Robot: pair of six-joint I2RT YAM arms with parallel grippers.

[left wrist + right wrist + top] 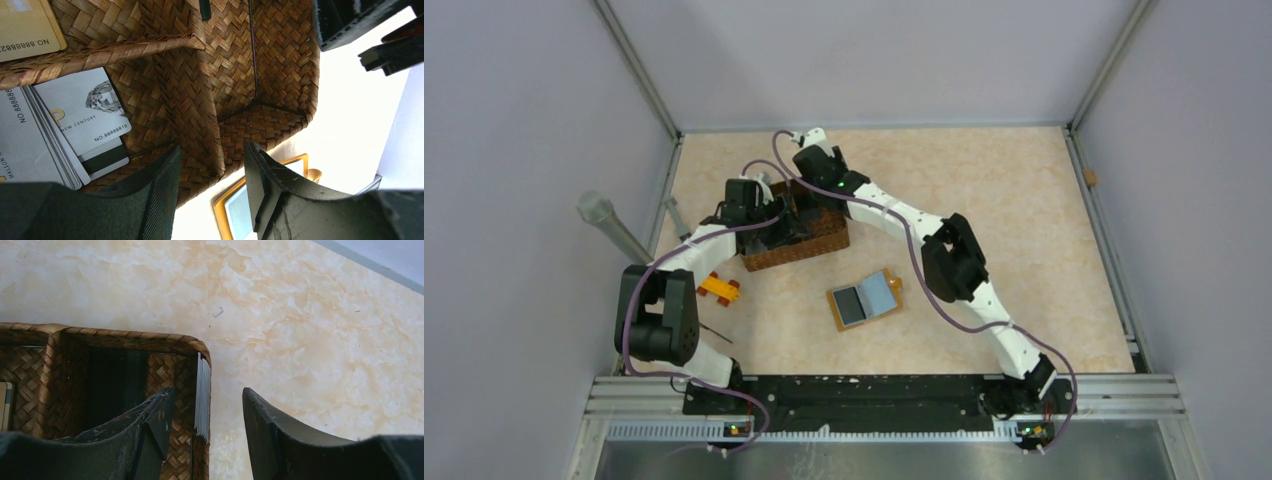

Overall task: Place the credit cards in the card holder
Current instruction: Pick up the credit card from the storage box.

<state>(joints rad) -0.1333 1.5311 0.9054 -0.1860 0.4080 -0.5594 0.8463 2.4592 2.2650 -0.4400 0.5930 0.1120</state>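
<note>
Top external view is showing the card holder [864,300] lying open on the table, well apart from the woven basket [799,250] over which both arms are reaching. Whether any card is already sitting in its grey inside, I cannot tell.

The credit cards [82,112] are lying in the basket's compartments: 1 pale yellowish card [25,25], 1 white one, and a grey stack beside it. A further thin stack [202,395] is standing on edge against the basket's corner wall.

The left gripper [210,195] is hovering with fingers spread astride a divider, pinching nothing. The right gripper [207,425] is hanging with fingers spread either side of the upright stack, touching neither face.

Judgement: the task is sitting near its start, with every visible card awaiting transfer.
</note>
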